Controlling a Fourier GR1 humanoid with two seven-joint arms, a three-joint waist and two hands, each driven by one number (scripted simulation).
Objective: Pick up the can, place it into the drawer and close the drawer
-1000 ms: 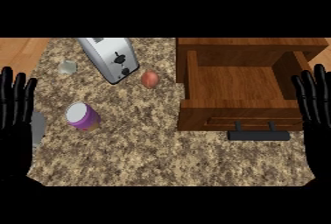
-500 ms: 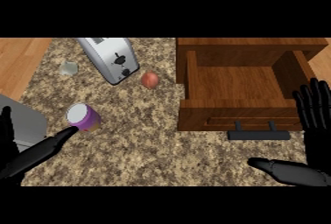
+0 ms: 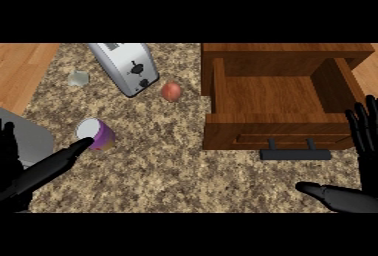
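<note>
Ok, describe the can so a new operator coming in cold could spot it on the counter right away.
Start at the open wooden drawer on the right of the speckled counter, then look across to the left, below the silver toaster. The can lies there, just past the fingers of the left hand. It is the only purple thing, with a white end facing up, unlike the reddish round item near the toaster.

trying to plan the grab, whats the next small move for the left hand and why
Probably ease the left hand forward and curl its fingers round the can. Its straight fingertip already reaches the can's near side, nothing is gripped yet, and the drawer stands open and waiting.
</note>
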